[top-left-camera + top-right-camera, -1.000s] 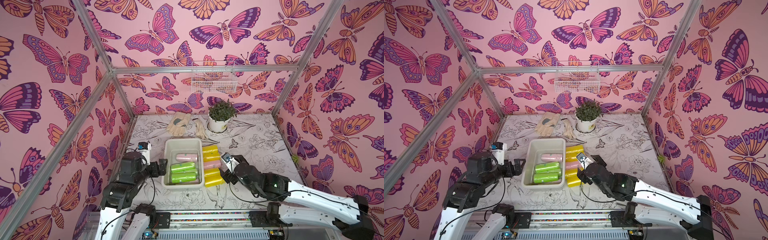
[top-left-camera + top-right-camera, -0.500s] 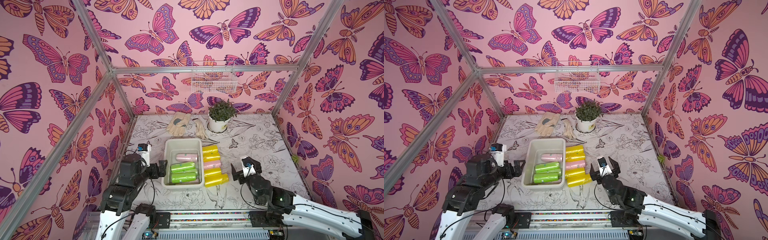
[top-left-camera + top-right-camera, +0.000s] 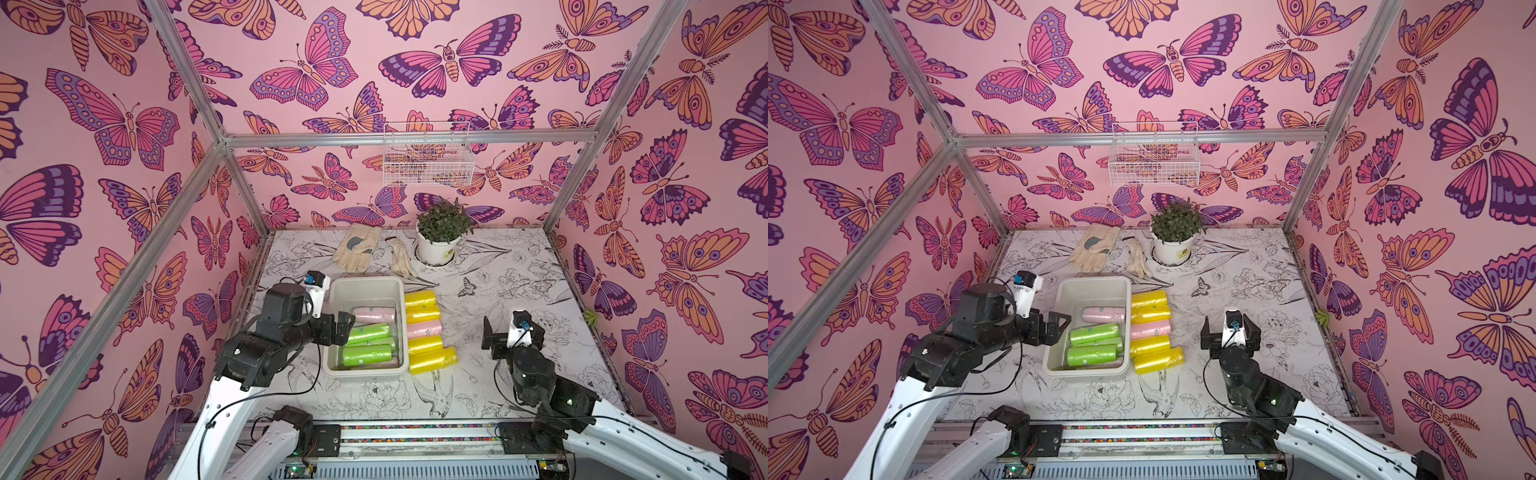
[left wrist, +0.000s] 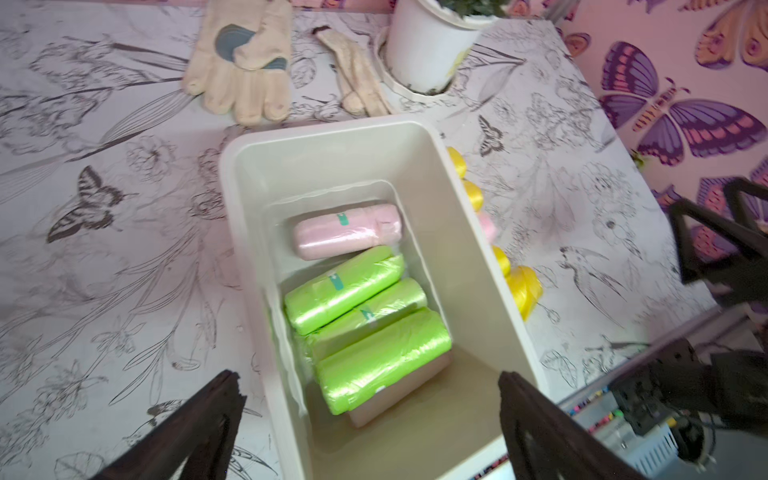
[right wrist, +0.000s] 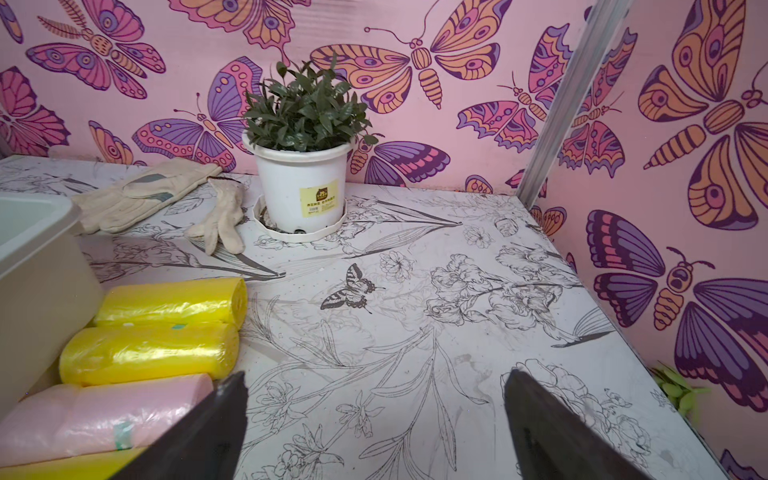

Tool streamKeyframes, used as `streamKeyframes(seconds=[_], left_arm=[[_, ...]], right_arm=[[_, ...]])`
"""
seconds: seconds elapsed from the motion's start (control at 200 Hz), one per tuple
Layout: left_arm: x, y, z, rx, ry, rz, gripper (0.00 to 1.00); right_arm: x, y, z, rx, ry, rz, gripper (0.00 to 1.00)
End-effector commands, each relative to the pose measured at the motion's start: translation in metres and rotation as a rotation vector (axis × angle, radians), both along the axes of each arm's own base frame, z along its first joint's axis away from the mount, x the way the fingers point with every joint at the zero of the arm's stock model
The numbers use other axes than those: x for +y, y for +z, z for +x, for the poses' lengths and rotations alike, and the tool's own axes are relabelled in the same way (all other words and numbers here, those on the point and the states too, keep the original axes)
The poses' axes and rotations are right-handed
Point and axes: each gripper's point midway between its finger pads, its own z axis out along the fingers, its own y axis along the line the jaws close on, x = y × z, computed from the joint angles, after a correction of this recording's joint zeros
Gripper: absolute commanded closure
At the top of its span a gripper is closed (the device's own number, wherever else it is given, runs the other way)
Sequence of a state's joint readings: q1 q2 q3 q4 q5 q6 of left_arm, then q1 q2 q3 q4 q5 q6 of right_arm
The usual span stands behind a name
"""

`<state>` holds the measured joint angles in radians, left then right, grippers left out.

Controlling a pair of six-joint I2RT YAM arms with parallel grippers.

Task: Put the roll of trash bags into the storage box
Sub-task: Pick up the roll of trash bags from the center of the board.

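Observation:
The off-white storage box (image 3: 365, 281) (image 3: 1096, 281) (image 4: 332, 129) stands mid-table and holds a pink roll (image 4: 345, 230) and three green rolls (image 4: 380, 357) (image 3: 368, 354). Another pink roll (image 4: 399, 395) peeks out beneath them. Along the box's right side lie several yellow rolls of trash bags (image 3: 432, 359) (image 3: 1158, 359) (image 5: 149, 353) and one pink roll (image 3: 424, 329) (image 5: 104, 415). My left gripper (image 3: 338, 330) (image 3: 1054, 328) (image 4: 370, 382) hovers open at the box's left rim, empty. My right gripper (image 3: 512, 334) (image 3: 1230, 336) (image 5: 374, 380) is open and empty, to the right of the yellow rolls and apart from them.
Two work gloves (image 3: 359, 249) (image 3: 401, 257) and a potted plant (image 3: 442, 241) sit at the back of the table. A white wire basket (image 3: 428, 160) hangs on the back wall. Pink butterfly walls and metal posts close in the table on three sides.
My right gripper has let go of the nearest yellow roll, opened fully and drawn back to the right. That roll now lies slightly skewed beside the box. The left arm has moved a little to the right, to the box's left rim.

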<state>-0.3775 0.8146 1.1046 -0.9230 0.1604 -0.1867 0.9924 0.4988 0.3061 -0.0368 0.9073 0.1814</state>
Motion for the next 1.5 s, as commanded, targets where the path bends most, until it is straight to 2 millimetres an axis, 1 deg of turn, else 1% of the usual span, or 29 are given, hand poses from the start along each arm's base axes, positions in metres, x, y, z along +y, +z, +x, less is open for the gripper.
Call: streamKeyframes(seconds=[0.0, 0.11, 0.2, 0.295, 0.381, 0.461, 0.546, 0.621, 0.631, 0.651, 0.741, 0.786, 0.886, 1.012, 1.182, 1.242, 1.367, 1.497], left_arm=[[-0.011, 0.022, -0.010, -0.053, -0.046, 0.030, 0.00], [-0.031, 0.026, -0.013, -0.045, -0.103, 0.038, 0.00], [-0.054, 0.019, -0.014, -0.019, -0.168, 0.061, 0.00], [-0.075, 0.008, -0.015, -0.016, -0.227, 0.158, 0.00], [-0.091, 0.000, -0.017, -0.006, -0.274, 0.226, 0.00], [-0.106, -0.003, -0.019, -0.004, -0.322, 0.286, 0.00], [-0.123, 0.000, -0.022, -0.012, -0.376, 0.334, 0.00], [-0.142, 0.002, -0.031, 0.002, -0.457, 0.333, 0.01], [-0.148, -0.005, -0.031, 0.021, -0.472, 0.352, 0.01], [-0.154, -0.008, -0.032, 0.033, -0.492, 0.363, 0.01], [-0.172, -0.018, -0.035, 0.034, -0.549, 0.440, 0.03], [-0.178, -0.026, -0.036, 0.040, -0.571, 0.491, 0.04], [-0.192, -0.052, -0.035, 0.086, -0.604, 0.617, 0.04], [-0.208, -0.081, -0.037, 0.167, -0.654, 0.675, 0.06], [-0.217, -0.112, -0.031, 0.222, -0.659, 0.748, 0.06], [-0.218, -0.124, -0.030, 0.248, -0.658, 0.779, 0.06], [-0.220, -0.149, -0.034, 0.319, -0.672, 0.815, 0.06], [-0.218, -0.167, -0.033, 0.349, -0.660, 0.864, 0.05]], right_arm=[[-0.004, -0.002, 0.003, 0.028, -0.025, 0.024, 0.01], [-0.006, -0.003, 0.004, 0.039, -0.042, 0.018, 0.01], [-0.007, -0.005, 0.005, 0.045, -0.050, 0.016, 0.01], [-0.009, -0.005, 0.005, 0.046, -0.062, 0.015, 0.01], [-0.016, -0.003, 0.005, 0.041, -0.094, 0.015, 0.01], [-0.025, -0.001, 0.004, 0.032, -0.134, 0.023, 0.01], [-0.032, -0.001, 0.002, 0.023, -0.153, 0.040, 0.01], [-0.036, -0.001, 0.000, 0.015, -0.156, 0.061, 0.01], [-0.036, 0.000, 0.000, 0.012, -0.158, 0.065, 0.01], [-0.038, 0.000, 0.000, 0.009, -0.161, 0.071, 0.01], [-0.043, 0.001, -0.003, -0.002, -0.171, 0.091, 0.01], [-0.045, 0.001, -0.004, -0.006, -0.174, 0.099, 0.01], [-0.048, 0.002, -0.005, -0.014, -0.179, 0.109, 0.01], [-0.050, 0.002, -0.006, -0.017, -0.186, 0.112, 0.01], [-0.052, 0.002, -0.006, -0.018, -0.197, 0.110, 0.01], [-0.052, 0.002, -0.006, -0.017, -0.195, 0.110, 0.01], [-0.052, 0.002, -0.005, -0.016, -0.197, 0.109, 0.01], [-0.051, 0.001, -0.005, -0.014, -0.198, 0.107, 0.01]])
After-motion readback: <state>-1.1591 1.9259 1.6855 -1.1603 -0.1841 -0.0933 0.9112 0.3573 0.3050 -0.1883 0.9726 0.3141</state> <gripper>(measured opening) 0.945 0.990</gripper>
